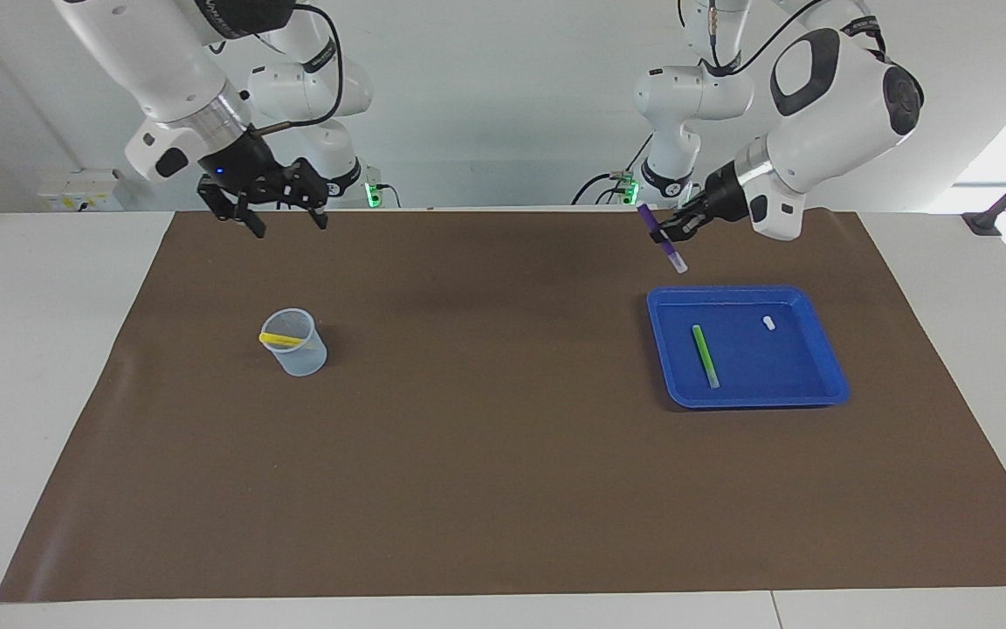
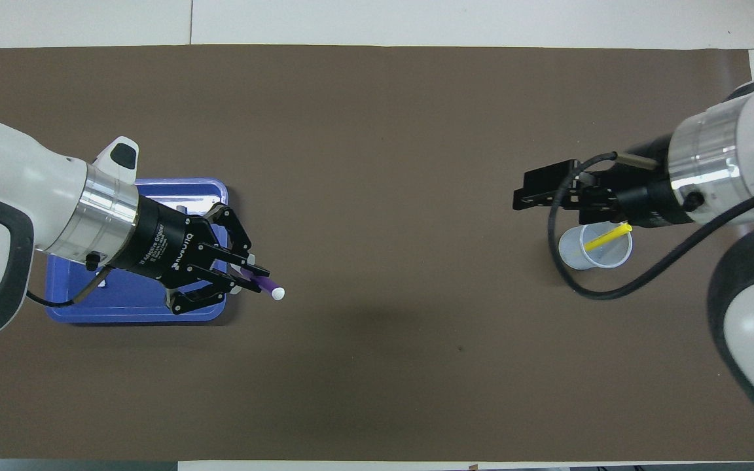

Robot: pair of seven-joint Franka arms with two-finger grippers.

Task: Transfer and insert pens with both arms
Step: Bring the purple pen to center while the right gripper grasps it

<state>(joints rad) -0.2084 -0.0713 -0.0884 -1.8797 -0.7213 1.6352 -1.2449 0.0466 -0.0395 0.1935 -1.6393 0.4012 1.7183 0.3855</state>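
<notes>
Slippage worries me: my left gripper (image 1: 665,232) pinches the slim purple marker pen (image 1: 662,238) off-centre, tilted; my right gripper (image 1: 279,212), spread, moves above the clear plastic cup (image 1: 296,344).

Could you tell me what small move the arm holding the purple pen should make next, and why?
Probably the left gripper should carry the purple pen toward the table's middle for a handover. It grips the pen in the air by the blue tray, while the cup with the yellow pen stands at the right arm's end, where the open right gripper is moving. The green pen lies in the tray.
</notes>
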